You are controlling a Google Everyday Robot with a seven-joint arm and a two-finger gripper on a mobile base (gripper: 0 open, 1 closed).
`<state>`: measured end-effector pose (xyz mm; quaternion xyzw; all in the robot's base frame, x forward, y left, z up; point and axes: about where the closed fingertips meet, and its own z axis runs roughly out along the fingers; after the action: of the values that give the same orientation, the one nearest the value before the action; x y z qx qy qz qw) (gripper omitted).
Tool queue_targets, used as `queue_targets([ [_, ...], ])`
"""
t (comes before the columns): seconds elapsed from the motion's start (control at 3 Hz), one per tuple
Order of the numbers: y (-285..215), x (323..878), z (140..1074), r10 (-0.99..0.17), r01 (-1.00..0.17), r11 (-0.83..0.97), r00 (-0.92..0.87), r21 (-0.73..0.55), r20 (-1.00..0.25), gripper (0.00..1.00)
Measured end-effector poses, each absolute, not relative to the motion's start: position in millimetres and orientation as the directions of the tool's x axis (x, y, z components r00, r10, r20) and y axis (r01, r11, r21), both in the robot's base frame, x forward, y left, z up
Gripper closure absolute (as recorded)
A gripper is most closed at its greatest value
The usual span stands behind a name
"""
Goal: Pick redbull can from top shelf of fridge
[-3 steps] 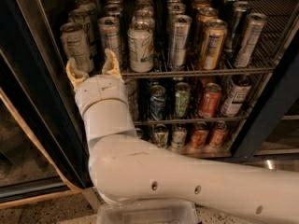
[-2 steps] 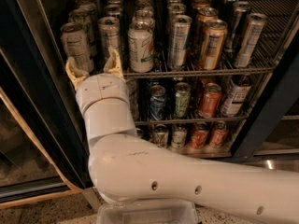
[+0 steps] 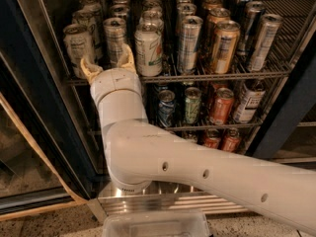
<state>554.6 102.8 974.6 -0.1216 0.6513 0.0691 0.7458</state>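
Camera view: gripper (image 3: pixel 107 64) at front rail of top shelf (image 3: pixel 222 76), fingers spread wide, holding nothing. Redbull can (image 3: pixel 115 37) upright, long axis vertical, front row of fridge (image 3: pixel 54 132), 12–1 o'clock from gripper, just past fingertips. Flanked by black-text can (image 3: pixel 78 48) at 9 o'clock, green-red logo can (image 3: pixel 148 51) at 3. Likely next: straight advance.

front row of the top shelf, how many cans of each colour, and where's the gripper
silver or grey cans: 4
white can with green-red logo: 1
gold can: 1
total: 6
gripper: open, at the left end of the top shelf, in front of its rail
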Motion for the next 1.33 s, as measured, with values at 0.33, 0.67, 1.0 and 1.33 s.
queue_targets([
  [0.33,101,556,974,-0.059,-0.258,0.962,0.140,-0.094,-0.988,0.39],
  [0.67,99,557,973,-0.064,-0.249,0.963,0.139,-0.098,-0.988,0.39],
  [1.0,89,586,962,-0.099,-0.217,0.969,0.103,-0.119,-0.990,0.39],
  [1.33,89,610,959,-0.105,-0.174,0.977,0.100,-0.121,-0.989,0.39],
])
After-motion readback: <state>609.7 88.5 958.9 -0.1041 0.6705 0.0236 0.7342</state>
